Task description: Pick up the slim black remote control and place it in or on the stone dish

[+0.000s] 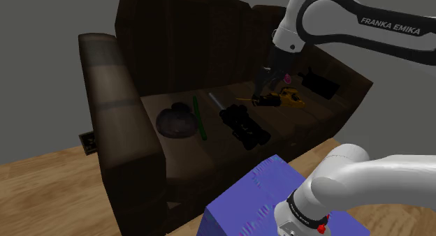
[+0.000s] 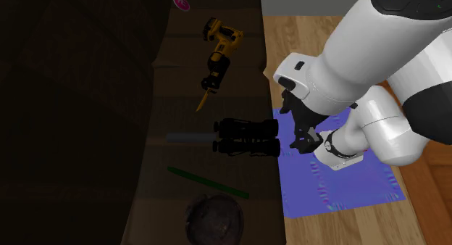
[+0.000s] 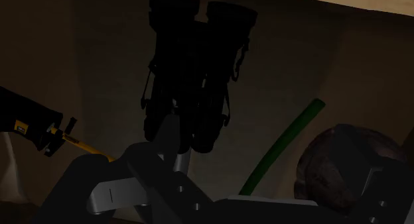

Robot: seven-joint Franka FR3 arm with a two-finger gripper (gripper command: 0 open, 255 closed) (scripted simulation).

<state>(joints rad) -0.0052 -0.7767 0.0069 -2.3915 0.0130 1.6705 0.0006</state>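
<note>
Remote control (image 1: 216, 101) shows as a slim grey bar rather than a black one. It lies flat on the seat of the dark sofa (image 1: 175, 53), close to the backrest, with its long axis running from the backrest toward the seat's front edge. From the shoulder view's left, the stone dish (image 1: 171, 123) comes first, a dark rounded bowl on the seat. Just beside it is a thin green rod (image 1: 199, 117), then the remote. The black binoculars (image 1: 244, 128) sit nearer the front edge, with the remote's near end close to them. Right of these the gripper (image 1: 266, 95) hangs above the seat with its fingers spread and nothing between them. A yellow saw (image 1: 285, 98) lies just beyond it, further right. The remote therefore lies toward the shoulder view's left of the gripper and lower, apart from it. In the wrist view it shows as a pale strip between the fingers and the binoculars. As I judge it, the coming move must carry the gripper leftward and down, with the fingers set to close across the remote's narrow width, along the sofa's length. The binoculars crowd the near end, so a grasp toward the backrest end looks safer. The dish waits further left, past the rod.
</note>
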